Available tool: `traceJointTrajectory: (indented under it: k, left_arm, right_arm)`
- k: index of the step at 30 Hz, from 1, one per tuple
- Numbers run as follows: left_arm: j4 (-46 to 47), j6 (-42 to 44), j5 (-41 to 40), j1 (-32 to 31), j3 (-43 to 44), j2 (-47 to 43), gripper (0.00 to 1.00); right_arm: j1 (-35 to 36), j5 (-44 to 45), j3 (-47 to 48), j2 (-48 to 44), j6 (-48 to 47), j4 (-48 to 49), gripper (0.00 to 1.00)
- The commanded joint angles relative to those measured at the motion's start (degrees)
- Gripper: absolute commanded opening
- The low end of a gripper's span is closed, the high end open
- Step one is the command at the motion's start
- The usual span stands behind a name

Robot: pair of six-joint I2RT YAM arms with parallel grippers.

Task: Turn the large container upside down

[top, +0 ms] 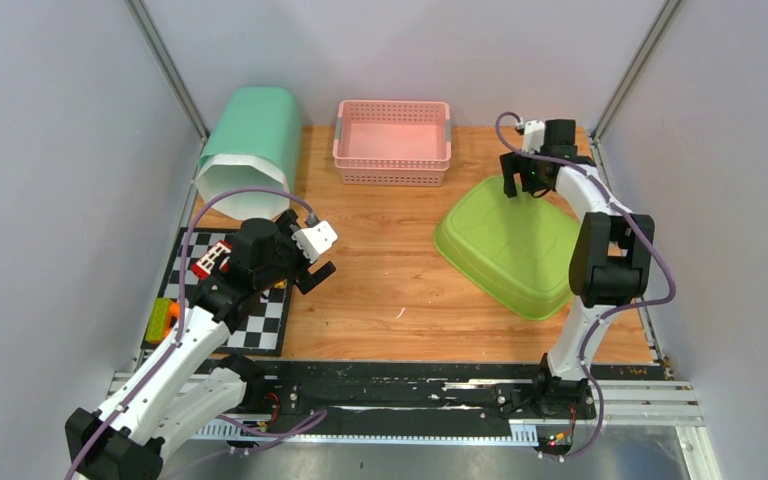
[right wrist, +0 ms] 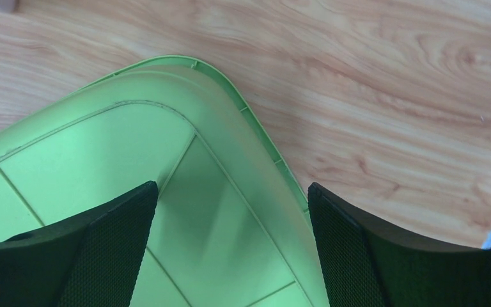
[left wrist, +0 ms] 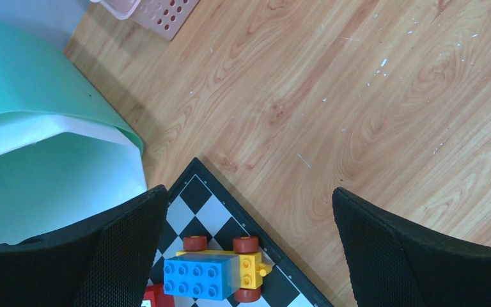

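The large green container (top: 510, 245) lies on the right part of the wooden table (top: 380, 290). It looks to be bottom-up already: the right wrist view shows a flat ribbed panel on top, walls sloping down from it, and the thin rim flange lowest, against the wood. The right gripper (top: 523, 187) hangs just above the container's far corner, pointing down, with its jaws spread and nothing between them. One finger is over the ribbed base and the other out past the rim, so no grip on the container is visible. That stance suits a hand that has let go at the corner where a flip would be steered, though the pictures do not show whether the near edge sits fully flat. If it does, the task reads as essentially done, and what is left is lifting clear without dragging the corner. The left gripper (top: 305, 258) is well to the left of the container, jaws wide and empty, over the corner of a checkered mat (top: 265, 320) that carries a toy brick car (left wrist: 214, 272). Parked there, it stays out of the container's sweep. A pink basket (top: 392, 140) stands beyond the container's far-left side, apart from it, and a mint bin (top: 250, 150) lies on its side farther left again, neither near enough to hinder it.
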Motion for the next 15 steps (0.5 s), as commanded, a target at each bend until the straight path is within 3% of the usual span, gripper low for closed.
traceJointTrajectory:
  k: [1,15]
  left_arm:
    - [1.4,0.3,0.9,-0.3,-0.7,-0.2,1.00]
    - [1.4,0.3,1.0,-0.3,-0.6,-0.2,1.00]
  right_arm:
    - [-4.6,5.0,-1.3,1.2,2.9,-6.0,0.88]
    - [-7.1,12.0,-7.5,-4.5,5.6,-7.0,0.88]
